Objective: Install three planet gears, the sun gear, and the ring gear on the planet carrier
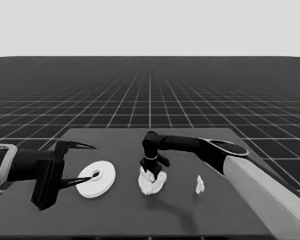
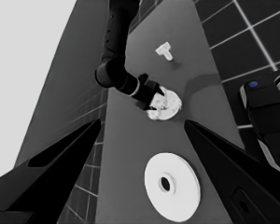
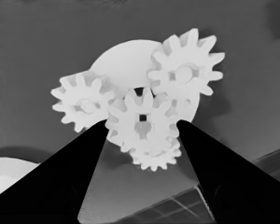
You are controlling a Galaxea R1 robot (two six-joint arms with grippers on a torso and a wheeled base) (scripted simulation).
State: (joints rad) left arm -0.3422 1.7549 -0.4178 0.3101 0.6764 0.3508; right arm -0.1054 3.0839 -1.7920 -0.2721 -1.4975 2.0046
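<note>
You are looking at four toothed gears [image 3: 142, 121] clustering on one smaller round part [image 3: 123, 60], one larger round part [image 1: 96, 178] lying apart, and one thin white piece [image 1: 200, 185].

Smaller round part [image 3: 126, 60] mostly hidden under four gears; only upper arc shows. Lowest gear [image 3: 155, 156] half covered by centre gear [image 3: 142, 119]. Larger round part [image 3: 2, 170] cut off by right wrist view's edge. In head view, gear cluster [image 1: 151, 182] too small to separate, right hand [image 1: 153, 170] overlapping it; contact unclear. Thin white piece [image 1: 200, 185] shape indistinct.
</note>
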